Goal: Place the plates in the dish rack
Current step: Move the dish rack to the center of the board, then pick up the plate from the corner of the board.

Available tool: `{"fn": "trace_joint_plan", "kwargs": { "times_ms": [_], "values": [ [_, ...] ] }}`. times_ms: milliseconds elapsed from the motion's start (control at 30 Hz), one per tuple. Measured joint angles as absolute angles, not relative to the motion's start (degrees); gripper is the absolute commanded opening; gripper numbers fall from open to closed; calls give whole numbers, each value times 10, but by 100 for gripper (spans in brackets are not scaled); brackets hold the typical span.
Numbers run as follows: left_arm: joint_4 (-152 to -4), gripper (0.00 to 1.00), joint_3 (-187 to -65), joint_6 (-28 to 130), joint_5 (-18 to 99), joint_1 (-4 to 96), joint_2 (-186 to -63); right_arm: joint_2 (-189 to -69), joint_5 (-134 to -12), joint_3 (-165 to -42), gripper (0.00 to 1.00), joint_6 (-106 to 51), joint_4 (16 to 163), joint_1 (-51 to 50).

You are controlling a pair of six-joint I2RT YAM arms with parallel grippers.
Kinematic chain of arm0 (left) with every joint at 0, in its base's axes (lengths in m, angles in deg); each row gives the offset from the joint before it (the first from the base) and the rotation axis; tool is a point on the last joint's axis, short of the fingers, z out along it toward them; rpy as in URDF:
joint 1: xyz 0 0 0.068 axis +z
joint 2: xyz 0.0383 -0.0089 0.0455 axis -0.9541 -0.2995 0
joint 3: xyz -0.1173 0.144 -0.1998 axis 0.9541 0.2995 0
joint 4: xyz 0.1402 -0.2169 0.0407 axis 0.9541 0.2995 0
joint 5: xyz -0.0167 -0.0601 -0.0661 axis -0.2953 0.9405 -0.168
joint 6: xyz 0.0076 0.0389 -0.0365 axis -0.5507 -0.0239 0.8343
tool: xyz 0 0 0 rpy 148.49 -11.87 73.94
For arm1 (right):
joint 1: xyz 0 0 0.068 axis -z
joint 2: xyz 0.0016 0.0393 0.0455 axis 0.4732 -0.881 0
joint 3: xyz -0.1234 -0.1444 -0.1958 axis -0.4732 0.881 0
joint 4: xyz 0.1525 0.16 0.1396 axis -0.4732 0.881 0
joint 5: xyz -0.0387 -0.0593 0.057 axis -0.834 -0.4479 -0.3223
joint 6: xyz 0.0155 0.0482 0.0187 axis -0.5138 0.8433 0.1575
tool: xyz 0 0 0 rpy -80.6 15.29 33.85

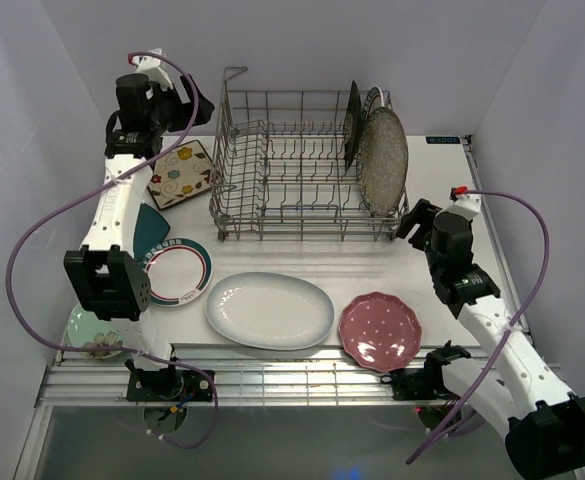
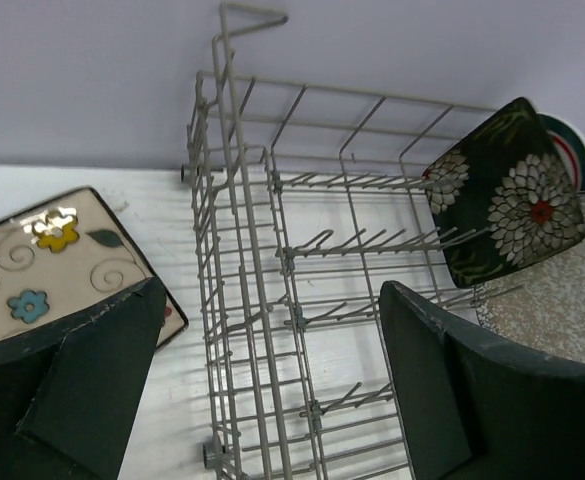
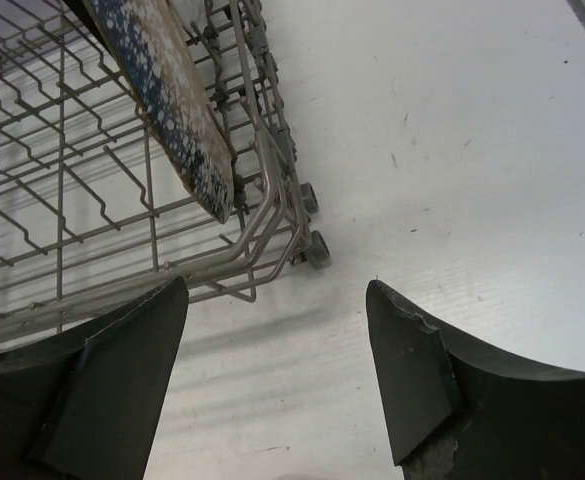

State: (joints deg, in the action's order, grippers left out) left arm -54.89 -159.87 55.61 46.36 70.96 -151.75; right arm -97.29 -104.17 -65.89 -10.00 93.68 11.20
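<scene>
The dish rack (image 1: 307,228) stands at the back middle of the table. At its right end three plates stand on edge: a black floral square (image 1: 352,125), a teal-rimmed round (image 1: 374,100) and a speckled grey round (image 1: 384,160). My left gripper (image 1: 194,100) hangs open, holding nothing, above the rack's left end (image 2: 288,260), beside the cream floral plate (image 1: 180,174). My right gripper (image 1: 412,222) is open and holds nothing, just off the rack's front right corner (image 3: 262,215), below the speckled plate (image 3: 177,110).
Flat on the table lie a teal square plate (image 1: 150,222), a teal-rimmed round plate (image 1: 177,270), a white oval plate (image 1: 269,310), a pink dotted plate (image 1: 379,330) and a pale green plate (image 1: 94,335). White walls close in three sides.
</scene>
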Motion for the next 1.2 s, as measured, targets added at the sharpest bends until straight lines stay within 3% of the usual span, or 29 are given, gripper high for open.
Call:
{"fn": "trace_joint_plan", "kwargs": {
  "times_ms": [333, 533, 633, 800, 1200],
  "values": [
    [-613, 98, -1397, 523, 564, 694, -1292, -918, -920, -589, 77, -73, 953, 112],
    [-636, 98, -1297, 469, 586, 554, -1196, -918, -864, -553, 77, -64, 952, 112],
    [-638, 98, -1273, 435, 597, 468, -1195, -915, -846, -528, 77, -52, 952, 112],
    [-635, 98, -1235, 384, 604, 409, -1218, -888, -851, -506, 78, -28, 971, 112],
    [-625, 98, -1177, 274, 580, 264, -1300, -754, -974, -497, 77, 24, 1043, 111]
  ]
}}
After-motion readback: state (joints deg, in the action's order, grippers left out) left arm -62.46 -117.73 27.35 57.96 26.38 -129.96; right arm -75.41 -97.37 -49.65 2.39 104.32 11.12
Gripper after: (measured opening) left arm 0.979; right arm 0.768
